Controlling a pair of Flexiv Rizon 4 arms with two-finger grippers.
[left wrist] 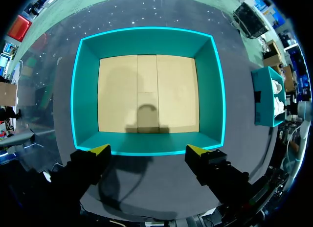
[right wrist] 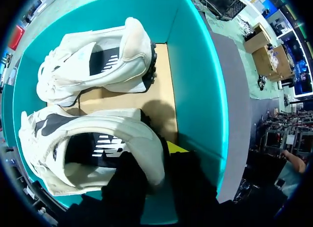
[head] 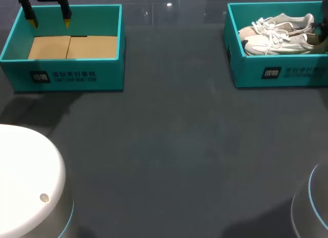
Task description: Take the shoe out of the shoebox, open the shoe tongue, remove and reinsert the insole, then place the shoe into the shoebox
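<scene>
Two white sneakers lie side by side in the teal shoebox (head: 282,71) at the back right. My right gripper (right wrist: 156,163) is down inside this box (right wrist: 195,80), at the heel of the nearer shoe (right wrist: 98,134). One finger is inside the heel opening and the other, with its yellow fingertip (right wrist: 175,147) showing, is outside against the heel wall, pinching it. The second shoe (right wrist: 93,60) lies beyond, untouched. In the head view only a dark bit of that gripper (head: 323,35) shows beside the shoes (head: 279,40). My left gripper (head: 49,21) hangs open above the other box.
A second teal box (head: 66,74) with a bare cardboard floor stands at the back left; my left gripper (left wrist: 147,149) hovers over the near wall of this box (left wrist: 146,41). The arms' rounded white bases (head: 25,181) fill the front corners. Dark tabletop (head: 169,145) spreads between the boxes.
</scene>
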